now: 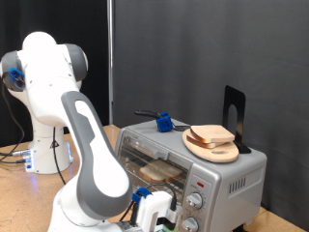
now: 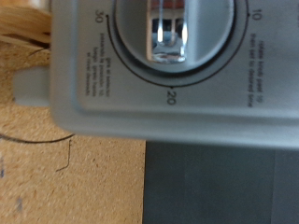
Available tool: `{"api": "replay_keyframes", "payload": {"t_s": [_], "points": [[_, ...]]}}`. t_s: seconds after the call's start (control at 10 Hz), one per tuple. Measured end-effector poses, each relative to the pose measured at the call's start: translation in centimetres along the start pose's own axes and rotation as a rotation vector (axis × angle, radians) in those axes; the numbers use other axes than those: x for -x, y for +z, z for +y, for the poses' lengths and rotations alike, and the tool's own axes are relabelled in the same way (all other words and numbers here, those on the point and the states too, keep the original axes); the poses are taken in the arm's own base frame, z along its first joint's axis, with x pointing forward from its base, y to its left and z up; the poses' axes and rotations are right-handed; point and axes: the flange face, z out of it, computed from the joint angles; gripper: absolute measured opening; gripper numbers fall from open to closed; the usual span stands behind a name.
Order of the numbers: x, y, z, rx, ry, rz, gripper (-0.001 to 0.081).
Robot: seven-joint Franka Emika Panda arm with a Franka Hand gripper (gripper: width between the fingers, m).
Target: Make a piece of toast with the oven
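I have the gripper (image 1: 166, 215) down at the oven (image 1: 198, 169) front by its timer knob (image 2: 168, 37), fingers' state unclear, since bread (image 1: 161, 171) already lies on the rack inside.

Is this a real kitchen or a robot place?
Probably a robot lab, not a kitchen. A white robot arm stands by a black curtain, and cables trail over the table. The toaster oven with bread inside looks like a test setup.
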Motion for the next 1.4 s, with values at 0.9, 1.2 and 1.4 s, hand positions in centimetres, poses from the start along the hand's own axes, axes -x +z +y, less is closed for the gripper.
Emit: {"api": "replay_keyframes", "payload": {"t_s": [0.9, 1.2, 1.4], "points": [[0.0, 2.9, -0.6, -0.001, -0.021, 0.009, 0.0389], [0.8, 2.9, -1.6, -0.006, -0.041, -0.006, 0.0187], [0.8, 2.9, -1.5, -0.016, -0.053, -0.001, 0.0101]]}}
